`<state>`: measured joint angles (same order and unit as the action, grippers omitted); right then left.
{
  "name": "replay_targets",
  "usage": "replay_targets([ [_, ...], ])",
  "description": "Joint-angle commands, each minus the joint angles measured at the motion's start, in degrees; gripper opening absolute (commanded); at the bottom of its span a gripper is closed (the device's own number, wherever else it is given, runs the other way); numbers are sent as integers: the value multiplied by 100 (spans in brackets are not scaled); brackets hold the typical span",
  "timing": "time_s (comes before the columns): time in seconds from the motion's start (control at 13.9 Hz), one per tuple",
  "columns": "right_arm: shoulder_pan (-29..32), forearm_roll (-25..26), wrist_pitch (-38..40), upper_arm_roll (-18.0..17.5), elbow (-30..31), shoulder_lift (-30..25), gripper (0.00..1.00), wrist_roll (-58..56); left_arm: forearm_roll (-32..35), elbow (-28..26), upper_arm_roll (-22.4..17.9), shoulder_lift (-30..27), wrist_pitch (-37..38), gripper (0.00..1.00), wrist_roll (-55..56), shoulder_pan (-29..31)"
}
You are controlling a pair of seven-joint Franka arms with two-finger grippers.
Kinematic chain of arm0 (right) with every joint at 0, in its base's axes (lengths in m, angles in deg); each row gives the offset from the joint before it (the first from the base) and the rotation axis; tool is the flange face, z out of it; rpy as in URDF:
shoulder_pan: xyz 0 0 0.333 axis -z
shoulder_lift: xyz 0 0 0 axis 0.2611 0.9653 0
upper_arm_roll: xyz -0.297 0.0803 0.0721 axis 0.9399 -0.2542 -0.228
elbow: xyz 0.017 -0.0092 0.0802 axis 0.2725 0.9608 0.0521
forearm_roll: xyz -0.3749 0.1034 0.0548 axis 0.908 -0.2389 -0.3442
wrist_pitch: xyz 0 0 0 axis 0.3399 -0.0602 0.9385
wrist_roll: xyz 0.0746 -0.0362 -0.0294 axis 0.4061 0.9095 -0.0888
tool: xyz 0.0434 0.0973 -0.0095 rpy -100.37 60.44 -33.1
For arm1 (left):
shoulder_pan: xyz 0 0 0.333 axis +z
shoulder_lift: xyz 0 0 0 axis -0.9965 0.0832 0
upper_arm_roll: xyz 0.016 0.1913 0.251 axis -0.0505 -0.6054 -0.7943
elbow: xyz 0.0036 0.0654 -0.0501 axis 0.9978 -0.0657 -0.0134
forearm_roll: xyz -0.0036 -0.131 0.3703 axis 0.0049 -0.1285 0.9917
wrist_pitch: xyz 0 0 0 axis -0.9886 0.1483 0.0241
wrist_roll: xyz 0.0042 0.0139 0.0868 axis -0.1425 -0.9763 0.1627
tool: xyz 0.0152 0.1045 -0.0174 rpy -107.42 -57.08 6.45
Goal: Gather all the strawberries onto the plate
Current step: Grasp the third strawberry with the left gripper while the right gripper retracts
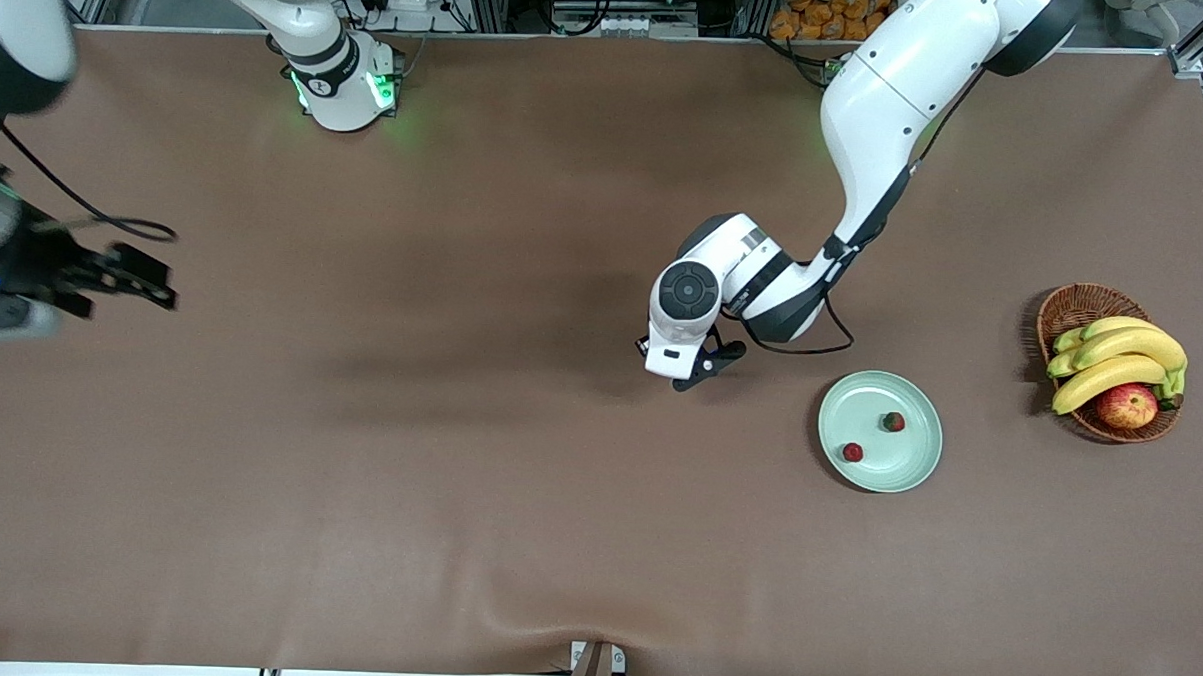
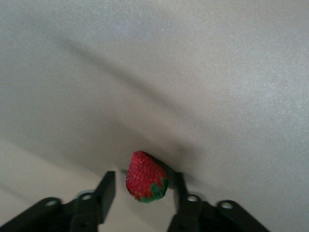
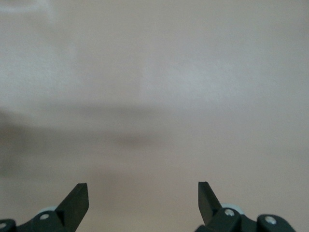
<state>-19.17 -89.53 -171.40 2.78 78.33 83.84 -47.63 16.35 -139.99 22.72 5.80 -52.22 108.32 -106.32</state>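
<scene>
The pale green plate [image 1: 915, 399] lies on the brown table toward the left arm's end and holds two strawberries [image 1: 853, 452] [image 1: 893, 421]. My left gripper [image 1: 706, 367] is low over the table beside the plate, toward the right arm's end. In the left wrist view its gripper [image 2: 144, 186] is open, and a third strawberry [image 2: 145, 175] lies on the table between the fingers [image 2: 107, 191] with a gap on each side. That berry is hidden under the hand in the front view. My right gripper [image 1: 143, 284] [image 3: 142, 191] is open and empty at the right arm's end of the table.
A brown wicker basket [image 1: 1071, 306] with bananas [image 1: 1111, 366] and a red-yellow apple [image 1: 1126, 405] stands beside the plate, at the left arm's end of the table.
</scene>
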Motion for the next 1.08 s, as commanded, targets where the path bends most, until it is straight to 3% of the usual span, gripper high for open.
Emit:
replay_targets([
  [0.0, 333, 11, 162, -128, 418, -499, 100, 90, 6, -56, -36, -128, 17, 22, -5, 61],
  [0.07, 360, 19, 266, -110, 497, -640, 100, 90, 6, -39, -36, -146, 17, 7, -32, 105],
  [0.14, 360, 28, 398, -84, 507, -728, 100, 212, 6, -12, -36, -163, 17, 0, -93, 192],
  [0.36, 360, 46, 724, -66, 507, -887, 100, 757, 15, 49, -36, -409, 26, 0, -549, 692],
  [0.79, 351, 600, 865, -102, 489, -1133, 100, 934, 58, 23, -71, -621, 315, 0, -2420, 2028],
  [1.01, 360, 600, 857, -93, 498, -1116, 100, 899, 567, -12, -71, -559, 500, 0, -2957, 2494],
])
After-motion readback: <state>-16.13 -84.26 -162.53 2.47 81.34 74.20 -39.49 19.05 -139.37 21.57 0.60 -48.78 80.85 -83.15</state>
